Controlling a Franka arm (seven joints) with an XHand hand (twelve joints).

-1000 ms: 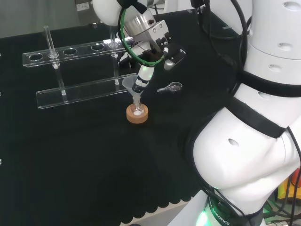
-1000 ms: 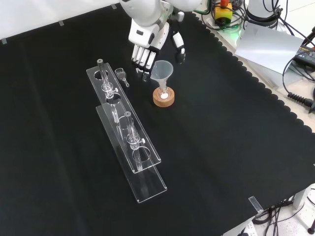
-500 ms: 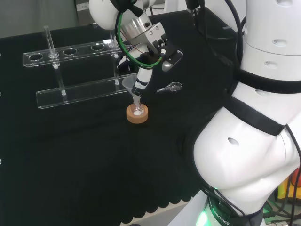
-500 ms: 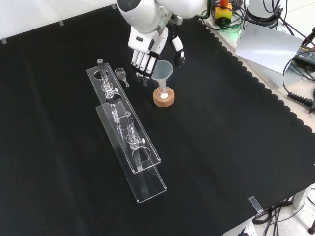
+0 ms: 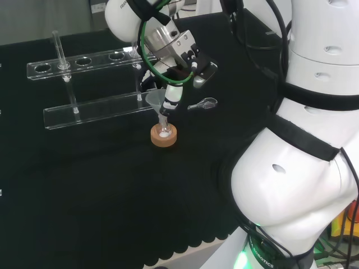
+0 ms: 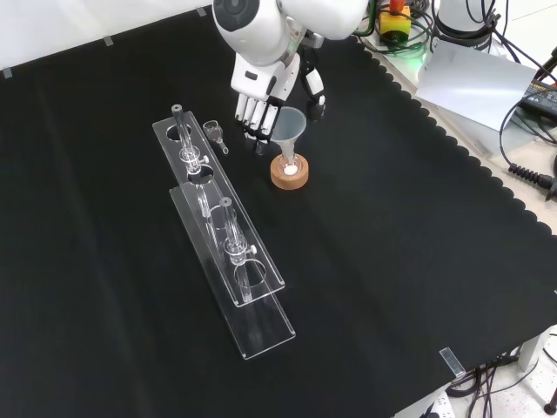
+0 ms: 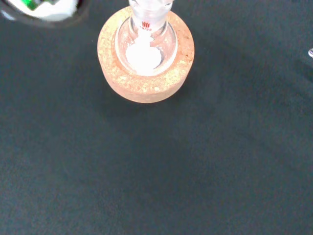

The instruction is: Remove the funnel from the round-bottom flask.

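A small round-bottom flask [image 5: 163, 130] with white powder in it stands in a cork ring [image 5: 164, 137] near the middle of the cloth. A clear funnel [image 5: 156, 100] sits upright in its neck. The hand [image 5: 175, 51] hangs over them, open, with one finger [image 5: 170, 99] down beside the funnel's cone. In the front view the fingers [image 6: 253, 116] lie just left of the funnel [image 6: 288, 128] and the thumb [image 6: 316, 92] stands to its upper right, apart from it. The wrist view looks down on the flask [image 7: 145, 45] and the cork ring [image 7: 142, 89].
A clear test-tube rack [image 5: 84, 84] with a few tubes stands behind the flask in the head view, and left of it in the front view as the rack [image 6: 222, 235]. A small clear glass piece [image 5: 203, 103] lies near the hand. The cloth's scalloped edge [image 6: 452, 148] runs at the right.
The hand has hardly moved, and its fingers still lie alongside the cone. Funnel, flask and cork ring have not moved.
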